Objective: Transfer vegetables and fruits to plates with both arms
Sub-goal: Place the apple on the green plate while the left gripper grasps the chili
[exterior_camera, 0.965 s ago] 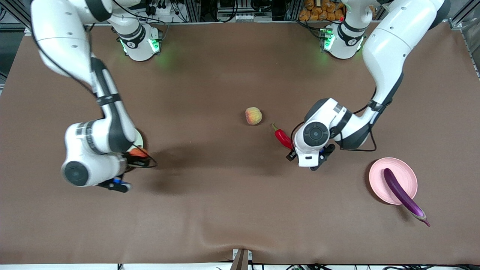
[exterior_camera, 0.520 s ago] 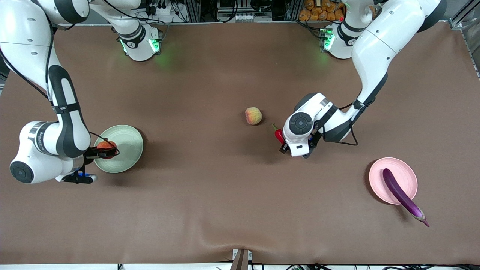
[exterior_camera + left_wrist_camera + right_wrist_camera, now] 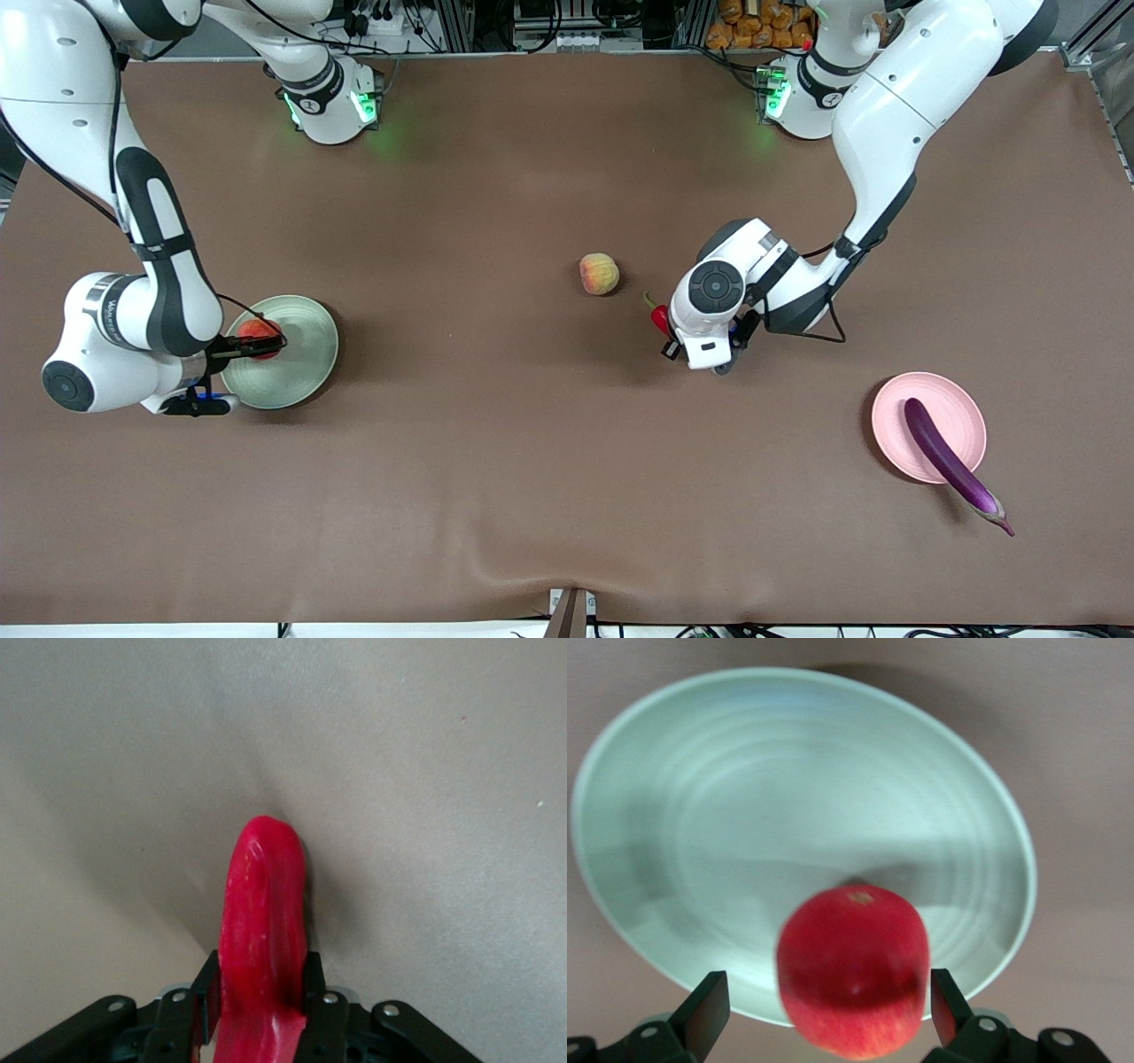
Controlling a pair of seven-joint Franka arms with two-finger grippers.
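Two plates on your brown cloth [image 3: 496,461]: green plate [image 3: 306,363] under the spread-open right gripper [image 3: 824,1014] and red fruit [image 3: 853,970]; peach [image 3: 599,274] mid-table; left gripper [image 3: 261,1010] clamping the chili [image 3: 263,930]; pink plate [image 3: 890,425] bearing the eggplant [image 3: 952,465].

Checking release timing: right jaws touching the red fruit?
Apart. The right wrist view shows the red fruit between the right gripper's spread jaws, a clear gap on the left side, over the green plate.
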